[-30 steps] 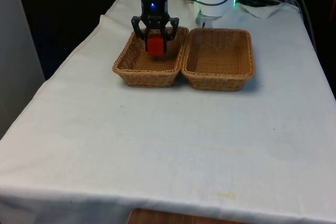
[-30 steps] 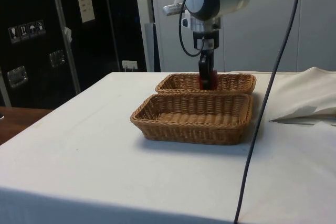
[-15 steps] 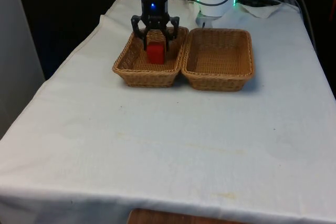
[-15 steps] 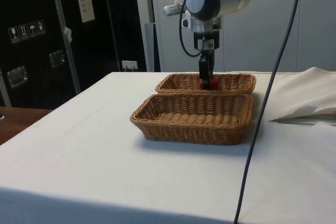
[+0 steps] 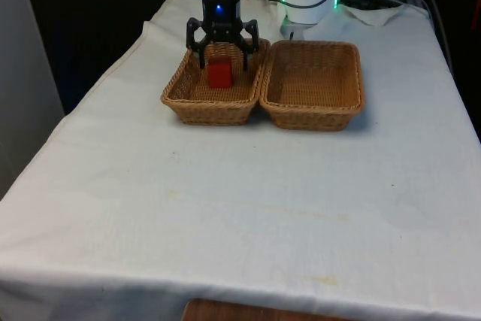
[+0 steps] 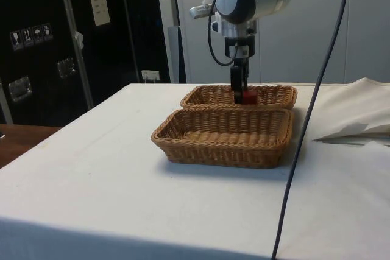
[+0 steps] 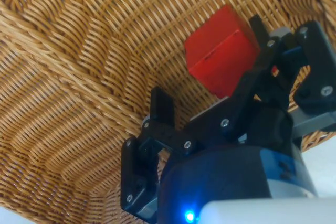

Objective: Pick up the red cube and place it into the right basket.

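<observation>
The table [image 5: 248, 208] under its white cloth carries two wicker baskets side by side near its far end, touching along their long rims. From the robot's side, the basket on the front view's left [image 5: 180, 95] is the right basket, and the empty basket [image 5: 353, 73] on the front view's right is the left one. The cloth between the baskets and the table's near edge is open.

The gripper [image 5: 222, 49] hangs over the right basket, towards its far rim. A second ago it held the red cube [image 5: 219, 74] clamped above the weave; half a second ago the cube was dropping out from between the fingers; now the jaws stand wide apart and the cube lies on the basket floor beneath them, free of both fingers [image 7: 162, 109]. In the wrist view the cube [image 7: 220, 56] rests on the wicker beside one fingertip, seemingly tilted against the sloping weave.

The placing looks done: the cube is inside the named basket. What remains, I judge, is a straight lift clear. The basket walls are low and nothing stands above the gripper [image 6: 239, 86], so upward room is free; the nearest hazard is the fingertip beside the cube, which could nudge it on a sideways pull.
</observation>
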Tool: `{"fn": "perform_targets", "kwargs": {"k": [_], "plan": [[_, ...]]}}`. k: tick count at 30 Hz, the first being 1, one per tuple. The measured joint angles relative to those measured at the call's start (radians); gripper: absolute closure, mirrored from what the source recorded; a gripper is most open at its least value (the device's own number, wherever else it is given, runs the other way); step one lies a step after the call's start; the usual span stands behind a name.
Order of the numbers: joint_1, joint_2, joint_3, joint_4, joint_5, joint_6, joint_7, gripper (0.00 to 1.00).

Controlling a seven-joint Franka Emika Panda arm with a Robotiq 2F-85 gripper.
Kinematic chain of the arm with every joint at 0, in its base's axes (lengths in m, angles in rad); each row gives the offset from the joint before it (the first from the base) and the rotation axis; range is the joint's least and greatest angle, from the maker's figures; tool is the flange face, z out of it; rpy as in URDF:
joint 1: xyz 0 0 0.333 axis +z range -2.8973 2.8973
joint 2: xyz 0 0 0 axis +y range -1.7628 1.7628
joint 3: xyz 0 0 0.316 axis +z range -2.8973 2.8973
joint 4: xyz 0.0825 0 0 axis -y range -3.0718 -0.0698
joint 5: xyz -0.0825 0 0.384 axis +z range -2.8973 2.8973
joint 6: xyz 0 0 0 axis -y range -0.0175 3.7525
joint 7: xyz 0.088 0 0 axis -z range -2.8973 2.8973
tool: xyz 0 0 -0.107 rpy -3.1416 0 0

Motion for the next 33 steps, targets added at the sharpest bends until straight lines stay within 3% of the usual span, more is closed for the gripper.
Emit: {"fn": "perform_targets", "kwargs": {"k": [14, 19, 26, 28, 33], "plan": [[0.0, -0.1, 0.002, 0.001, -0.024, -0.048, 0.059, 0.0], [0.0, -0.132, 0.02, -0.004, -0.049, -0.049, 0.098, 0.0], [0.001, -0.191, 0.08, 0.012, -0.116, -0.079, 0.207, 0.0], [0.001, -0.191, 0.08, 0.012, -0.116, -0.079, 0.207, 0.0], [0.001, -0.216, 0.117, 0.034, -0.142, -0.107, 0.257, 0.0]]}}
